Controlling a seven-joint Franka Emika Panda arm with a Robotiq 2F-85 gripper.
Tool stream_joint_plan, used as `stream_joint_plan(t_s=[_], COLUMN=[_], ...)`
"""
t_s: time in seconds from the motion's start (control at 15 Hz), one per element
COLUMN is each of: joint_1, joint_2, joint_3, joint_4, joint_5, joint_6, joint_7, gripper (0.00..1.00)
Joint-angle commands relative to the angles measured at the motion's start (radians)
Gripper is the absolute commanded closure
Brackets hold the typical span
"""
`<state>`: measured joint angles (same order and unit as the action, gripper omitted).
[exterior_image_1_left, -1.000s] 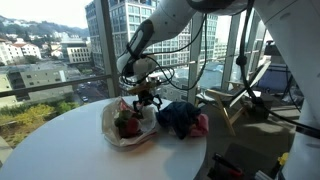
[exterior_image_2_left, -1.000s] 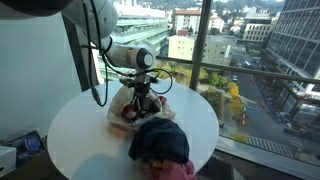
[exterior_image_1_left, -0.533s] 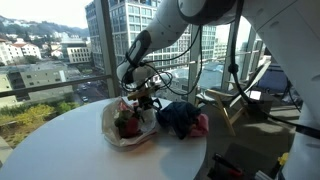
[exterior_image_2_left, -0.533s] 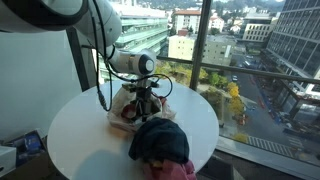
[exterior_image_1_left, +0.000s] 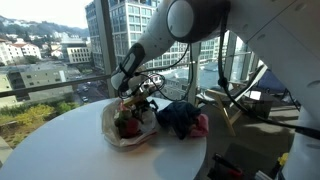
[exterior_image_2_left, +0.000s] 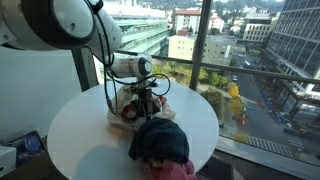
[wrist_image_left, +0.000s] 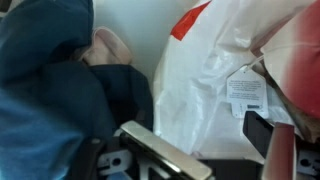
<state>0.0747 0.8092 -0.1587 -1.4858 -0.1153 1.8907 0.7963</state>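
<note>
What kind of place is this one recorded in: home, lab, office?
Probably an upper-floor office or lounge in a high-rise. Floor-to-ceiling windows look down on city buildings, and a round white table holds a plastic bag and a dark blue cloth.

A round white table (exterior_image_1_left: 60, 145) is standing beside tall windows (exterior_image_1_left: 95, 40), with city buildings (exterior_image_2_left: 185, 45) showing outside in daylight. A crumpled dark blue garment (exterior_image_2_left: 160, 140) is lying near the table's edge, and a pink cloth (exterior_image_1_left: 201, 125) is peeking out from beside it, touching it.
</note>
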Motion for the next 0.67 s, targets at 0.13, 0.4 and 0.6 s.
stream_joint_plan(t_s=[0.13, 0.4, 0.6], joint_1=[0.062, 0.036, 0.026], joint_2=[0.025, 0.084, 0.119], joint_3=[-0.011, 0.015, 0.002], joint_4=[0.111, 0.153, 0.146], joint_5=[-0.074, -0.027, -0.016], joint_6=[-0.057, -0.043, -0.015], joint_7=[0.044, 0.031, 0.054], gripper=[0.0, 0.0, 0.0])
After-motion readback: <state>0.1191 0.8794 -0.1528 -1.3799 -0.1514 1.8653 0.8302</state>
